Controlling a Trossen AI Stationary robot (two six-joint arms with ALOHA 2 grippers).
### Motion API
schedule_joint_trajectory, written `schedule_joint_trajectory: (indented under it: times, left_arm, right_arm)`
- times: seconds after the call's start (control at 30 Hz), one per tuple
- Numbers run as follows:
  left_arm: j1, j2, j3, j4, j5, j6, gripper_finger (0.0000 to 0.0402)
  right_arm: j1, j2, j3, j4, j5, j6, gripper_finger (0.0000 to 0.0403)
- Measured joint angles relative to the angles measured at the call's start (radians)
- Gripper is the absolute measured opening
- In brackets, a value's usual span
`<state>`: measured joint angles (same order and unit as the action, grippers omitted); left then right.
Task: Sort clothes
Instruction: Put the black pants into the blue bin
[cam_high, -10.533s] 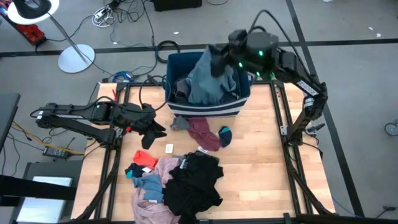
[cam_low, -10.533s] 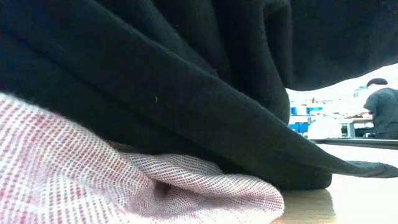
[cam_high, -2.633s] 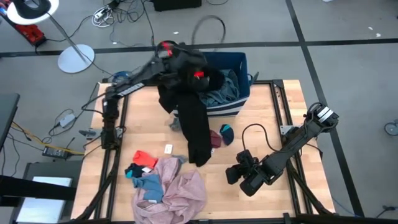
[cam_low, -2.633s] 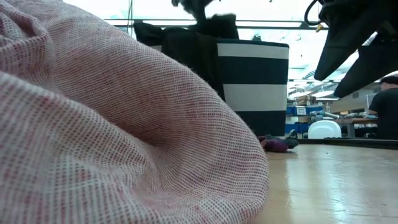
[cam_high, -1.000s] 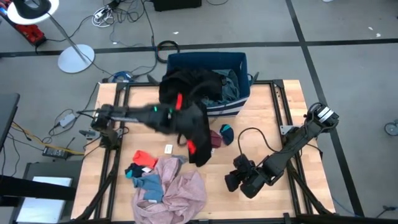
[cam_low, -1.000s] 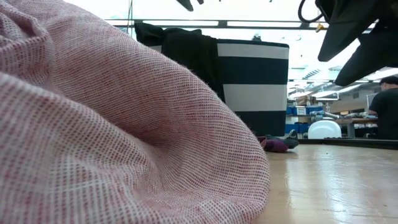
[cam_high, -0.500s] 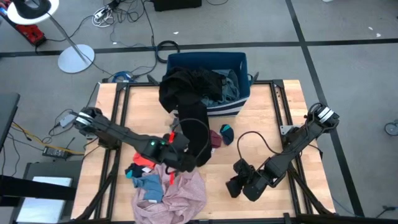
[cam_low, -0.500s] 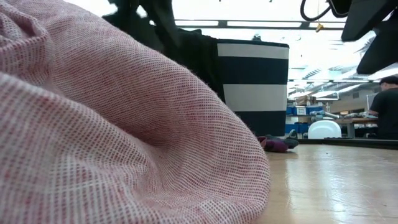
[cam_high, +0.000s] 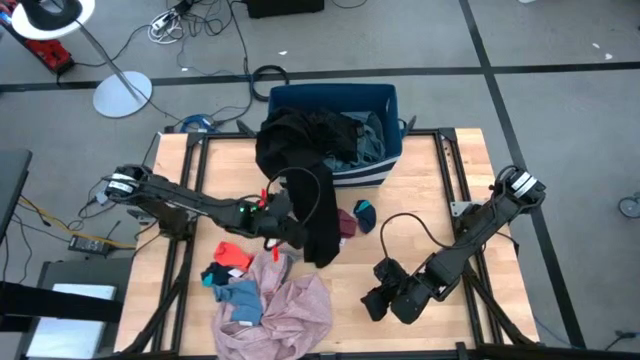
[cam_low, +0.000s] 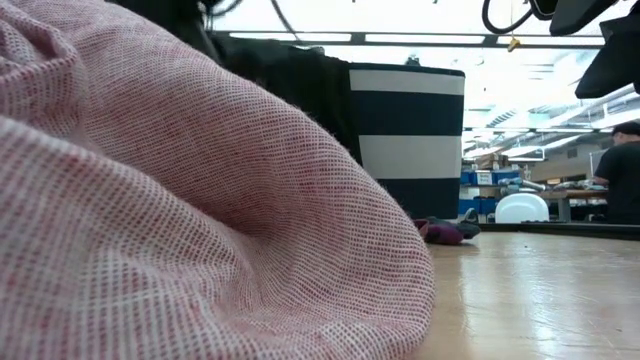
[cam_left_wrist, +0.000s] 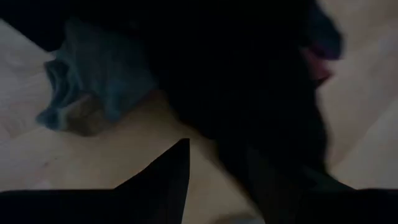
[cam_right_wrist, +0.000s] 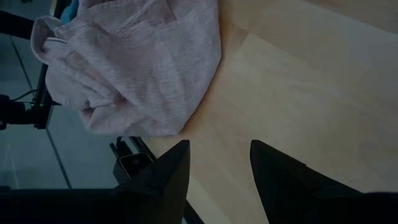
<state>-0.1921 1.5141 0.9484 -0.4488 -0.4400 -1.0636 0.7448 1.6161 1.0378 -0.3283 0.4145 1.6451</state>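
**Black garment hangs over the bin, both arms low over the table**

On the left side of the table the left arm reaches across the wood, and the left gripper (cam_high: 283, 232) is just beside the lower end of the black garment (cam_high: 310, 195). In its wrist view the two dark fingers (cam_left_wrist: 163, 180) stand apart with wood and part of the black garment showing between them, so the jaws are open and hold nothing.

In front of it lie a red-orange piece (cam_high: 233, 254), a bright blue piece (cam_high: 240, 297) and the big pink garment (cam_high: 292, 312), all touching each other near the front edge.

The black garment hangs from the rim of the dark blue bin (cam_high: 385, 100) down onto the table. Inside the bin a teal garment (cam_high: 366, 143) shows. Just beside the black one lie a maroon piece (cam_high: 346, 221) and a small teal sock (cam_high: 363, 214).

On the right, the right gripper (cam_high: 378, 298) hovers over bare wood, its jaws apart and empty, pointing toward the pink garment.
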Motion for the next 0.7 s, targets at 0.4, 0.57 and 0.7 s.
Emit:
schedule_joint_trajectory:
  times: [0.4, 0.57, 0.7]
  left_arm:
    - [0.192, 0.035, -0.073, 0.242, 0.158, 0.307, 0.0162]
    - [0.217, 0.049, -0.060, 0.350, 0.281, 0.356, 0.0092]
    - [0.197, 0.049, 0.002, 0.412, 0.339, 0.392, 0.0012]
  right_arm:
    - [-0.020, 0.000, 0.000, -0.002, 0.001, -0.008, 0.0169]
    - [-0.044, 0.000, 0.000, -0.006, 0.001, -0.032, 0.0169]
    - [-0.055, 0.000, 0.000, -0.006, 0.001, -0.050, 0.0169]
